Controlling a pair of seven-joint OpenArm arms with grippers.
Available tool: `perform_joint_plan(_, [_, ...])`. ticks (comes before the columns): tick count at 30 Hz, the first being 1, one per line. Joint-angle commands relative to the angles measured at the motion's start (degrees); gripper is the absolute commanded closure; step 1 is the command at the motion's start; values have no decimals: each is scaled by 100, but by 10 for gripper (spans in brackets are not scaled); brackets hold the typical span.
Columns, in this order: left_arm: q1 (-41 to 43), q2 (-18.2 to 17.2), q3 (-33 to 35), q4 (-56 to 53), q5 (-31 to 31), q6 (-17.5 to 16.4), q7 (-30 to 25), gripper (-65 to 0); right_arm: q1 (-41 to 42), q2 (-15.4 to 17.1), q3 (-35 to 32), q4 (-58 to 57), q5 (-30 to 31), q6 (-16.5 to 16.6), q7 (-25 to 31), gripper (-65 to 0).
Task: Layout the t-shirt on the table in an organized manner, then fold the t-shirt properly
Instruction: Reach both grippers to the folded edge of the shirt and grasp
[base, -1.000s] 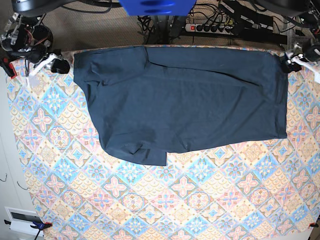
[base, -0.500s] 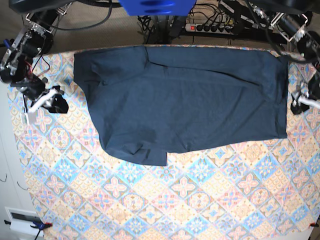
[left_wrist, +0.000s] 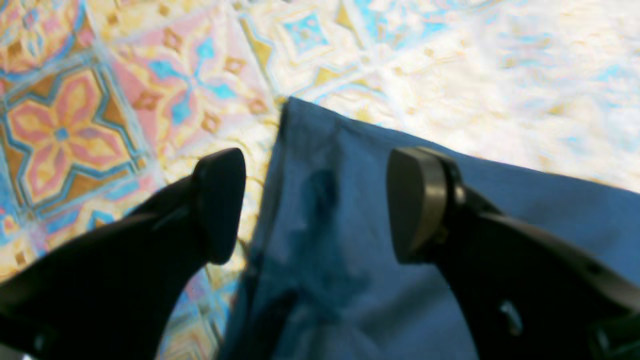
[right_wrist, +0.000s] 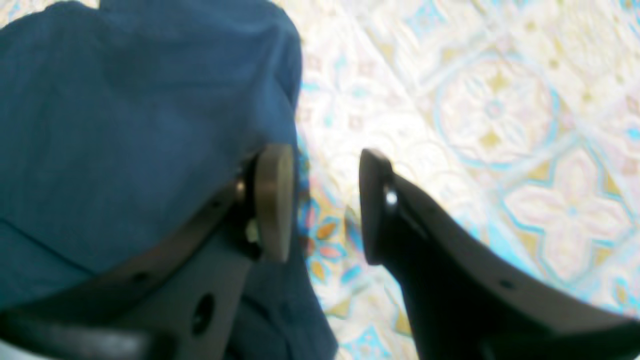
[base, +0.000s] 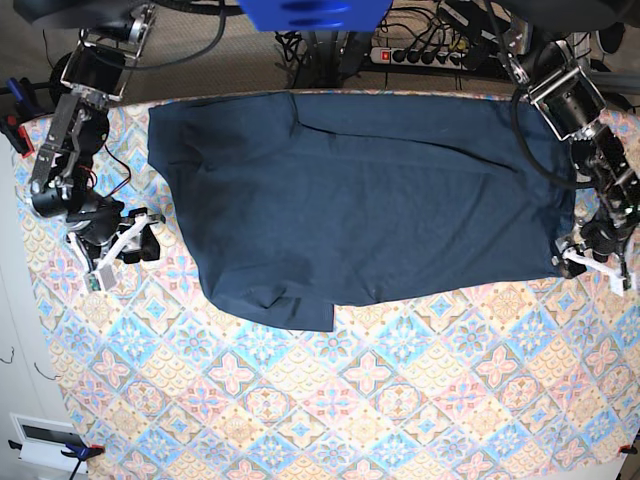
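The nearest third of the bench (base: 330, 400) lies bare of cloth. Further back, both arms have come down from the far corners within the last second: the left claw (left_wrist: 315, 205) now hangs released, its jaws straddling the near hem corner of the t-shirt (base: 370, 200), and the right claw (right_wrist: 325, 200), partly parted and empty, sits just beside the sleeve edge. The t-shirt stays spread along the far edge, so a fold grasp looks imminent.

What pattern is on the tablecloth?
The tablecloth has pastel diamond tiles with blue, pink and cream flower medallions, clearest in the base view.
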Motion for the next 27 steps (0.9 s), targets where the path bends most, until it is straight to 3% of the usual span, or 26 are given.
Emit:
perform_joint_plan(1, [-221, -115, 132, -106, 67, 2, -329, -433, 129, 77, 21, -6, 54, 24, 106, -218])
perform_joint_plan(11, [-986, -106, 290, -2102, 1017, 2, -1577, -433, 323, 77, 21, -147, 45, 24, 115, -218])
perform_joint_plan(21, [-1109, -115, 290, -2154, 1113, 2, -1815, -433, 323, 68, 21, -147, 45, 24, 115, -218])
perform_joint_plan(27, [-1161, -106, 299, -2497, 1122, 11, -2087, -433, 323, -134, 21, -147, 37, 24, 115, -219])
